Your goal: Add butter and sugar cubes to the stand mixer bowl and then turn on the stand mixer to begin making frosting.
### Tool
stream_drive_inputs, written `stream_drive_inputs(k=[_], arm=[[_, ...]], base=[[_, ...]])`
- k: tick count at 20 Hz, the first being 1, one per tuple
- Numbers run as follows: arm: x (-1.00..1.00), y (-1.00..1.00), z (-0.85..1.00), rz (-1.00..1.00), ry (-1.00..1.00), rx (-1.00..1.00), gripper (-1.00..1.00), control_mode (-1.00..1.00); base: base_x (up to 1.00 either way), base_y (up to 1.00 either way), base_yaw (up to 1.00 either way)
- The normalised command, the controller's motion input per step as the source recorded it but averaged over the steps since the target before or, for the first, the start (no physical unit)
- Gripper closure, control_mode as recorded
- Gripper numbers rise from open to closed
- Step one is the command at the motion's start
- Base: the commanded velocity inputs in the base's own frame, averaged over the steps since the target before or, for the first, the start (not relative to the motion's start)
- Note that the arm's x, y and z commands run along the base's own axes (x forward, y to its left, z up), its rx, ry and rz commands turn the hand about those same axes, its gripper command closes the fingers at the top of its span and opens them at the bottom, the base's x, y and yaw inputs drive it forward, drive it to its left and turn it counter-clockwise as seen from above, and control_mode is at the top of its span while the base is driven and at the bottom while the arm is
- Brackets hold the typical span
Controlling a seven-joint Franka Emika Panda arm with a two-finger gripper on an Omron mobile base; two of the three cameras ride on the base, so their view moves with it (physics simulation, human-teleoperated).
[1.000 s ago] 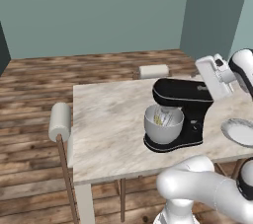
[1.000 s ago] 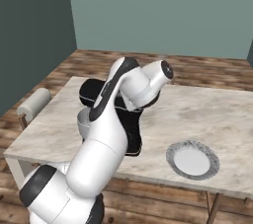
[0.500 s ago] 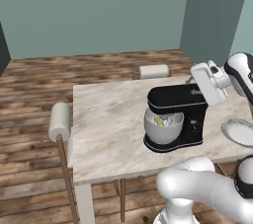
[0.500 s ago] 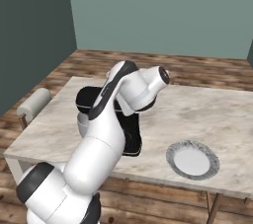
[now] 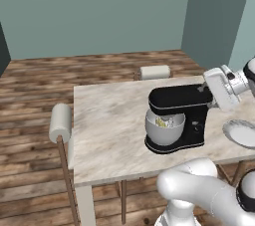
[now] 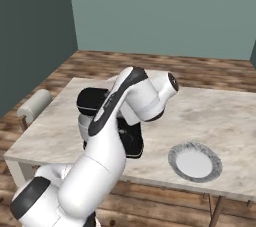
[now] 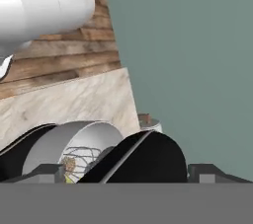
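The gripper (image 7: pixel 126 169) has its jaws spread wide and empty, straddling the rear of the glossy black stand mixer (image 5: pixel 180 117). Beneath the mixer's head sits the round silver-grey metal bowl (image 5: pixel 163 128), holding pale-yellow butter (image 5: pixel 162 122).

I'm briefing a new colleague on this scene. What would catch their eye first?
The glossy black stand mixer near the marble table's front edge, its silver bowl holding pale-yellow bits. Next, the gripper at the rear of the mixer's head, jaws wide. A grey-white plate lies to the mixer's right.
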Motion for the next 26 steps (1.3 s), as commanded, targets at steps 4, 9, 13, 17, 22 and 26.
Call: stream_drive_inputs(k=[4, 9, 13, 17, 22, 26], arm=[[-0.99, -0.04, 0.00, 0.02, -0.17, 0.00, -1.00, -1.00], [-0.54, 0.00, -0.03, 0.00, -0.07, 0.00, -1.00, -1.00], [-0.42, -0.06, -0.09, 0.01, -0.20, 0.00, -1.00, -1.00], [-0.28, -0.23, -0.15, 0.18, -0.39, -0.10, -1.00, -1.00], [-0.03, -0.44, -0.22, 0.27, -0.39, -0.12, -1.00, -1.00], [0.00, -0.42, -0.29, 0.30, -0.38, -0.13, -1.00, -1.00]], base=[[0.00, 0.00, 0.00], [0.00, 0.00, 0.00], [0.00, 0.00, 0.00], [0.00, 0.00, 0.00], [0.00, 0.00, 0.00], [0.00, 0.00, 0.00]])
